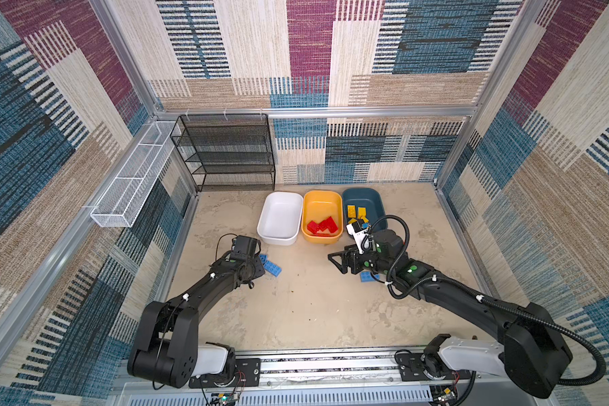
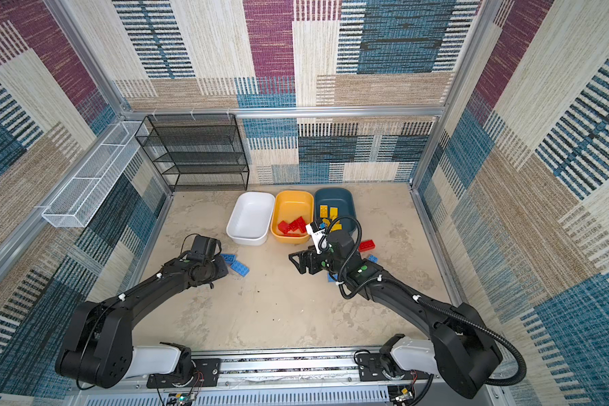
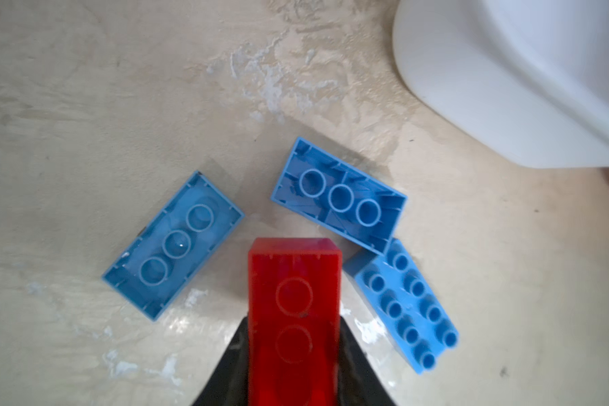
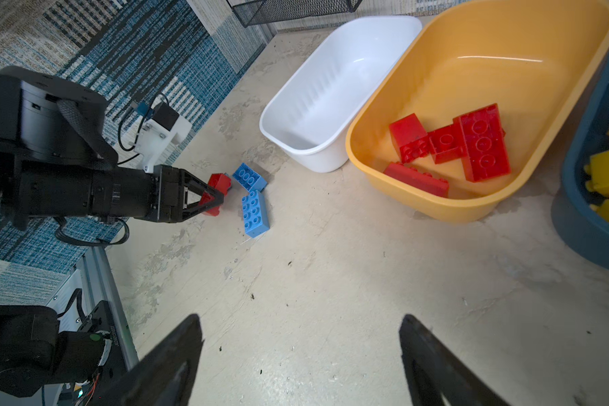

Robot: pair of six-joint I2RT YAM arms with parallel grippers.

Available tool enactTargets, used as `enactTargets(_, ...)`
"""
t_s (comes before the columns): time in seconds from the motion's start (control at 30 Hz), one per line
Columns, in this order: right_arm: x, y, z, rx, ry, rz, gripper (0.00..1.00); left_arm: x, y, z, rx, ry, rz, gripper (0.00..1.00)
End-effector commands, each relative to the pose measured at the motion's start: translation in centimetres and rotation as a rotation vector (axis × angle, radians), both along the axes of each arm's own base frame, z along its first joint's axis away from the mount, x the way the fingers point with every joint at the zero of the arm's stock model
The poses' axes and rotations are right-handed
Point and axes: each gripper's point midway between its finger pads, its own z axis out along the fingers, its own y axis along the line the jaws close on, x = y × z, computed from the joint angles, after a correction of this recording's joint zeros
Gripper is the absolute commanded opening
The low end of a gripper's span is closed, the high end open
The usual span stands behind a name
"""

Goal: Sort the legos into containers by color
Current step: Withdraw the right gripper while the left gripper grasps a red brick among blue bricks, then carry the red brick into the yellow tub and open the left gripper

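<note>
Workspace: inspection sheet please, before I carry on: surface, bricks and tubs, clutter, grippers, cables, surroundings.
Surface: beige mottled table, few dark specks.
Job's things: white tub empty; yellow-orange tub holds red bricks; teal tub holds yellow bricks; three blue bricks loose beside left gripper; stray red brick and two more blue bricks near right arm.
Clutter: nothing seen.
Grippers: left gripper shut on red brick; right gripper open, empty.
Cables: black conduit arches over right wrist.
Surroundings: black mesh rack, white wire basket, patterned walls.
</note>
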Motion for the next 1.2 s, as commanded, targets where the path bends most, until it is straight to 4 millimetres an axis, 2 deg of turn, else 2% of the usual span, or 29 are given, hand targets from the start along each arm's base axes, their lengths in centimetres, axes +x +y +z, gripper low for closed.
enactTargets(0.0,-0.3,0.3,1.2,0.053,-0.03,0.015,0.89,0.2,-1.2,1.8,-0.05,-0.015,-0.05,0.29)
enactTargets(0.23,-1.5,-1.0,0.8,0.068,-0.044,-0.014,0.91,2.1,-4.8,5.6,-0.092,-0.032,-0.187,0.3)
enactTargets(0.37,-2.1,-1.9,0.1,0.072,-0.039,-0.038,0.92,3.9,-7.4,7.5,-0.085,-0.051,-0.258,0.3)
enactTargets(0.5,-2.3,-2.8,-0.7,0.059,-0.033,-0.078,0.93,6.1,-10.5,8.5,-0.08,-0.054,-0.332,0.3)
enactTargets(0.8,-2.7,-4.5,-2.7,0.042,-0.026,-0.15,0.93,11.0,-17.6,8.0,-0.074,-0.022,-0.45,0.3)
enactTargets(1.0,-2.9,-5.3,-1.3,0.054,-0.074,-0.175,0.93,13.6,-21.3,7.2,-0.077,-0.006,-0.498,0.3)
enactTargets(1.17,-3.1,-6.2,-0.5,0.045,-0.119,-0.203,0.93,14.9,-23.8,6.4,-0.075,0.014,-0.529,0.3)
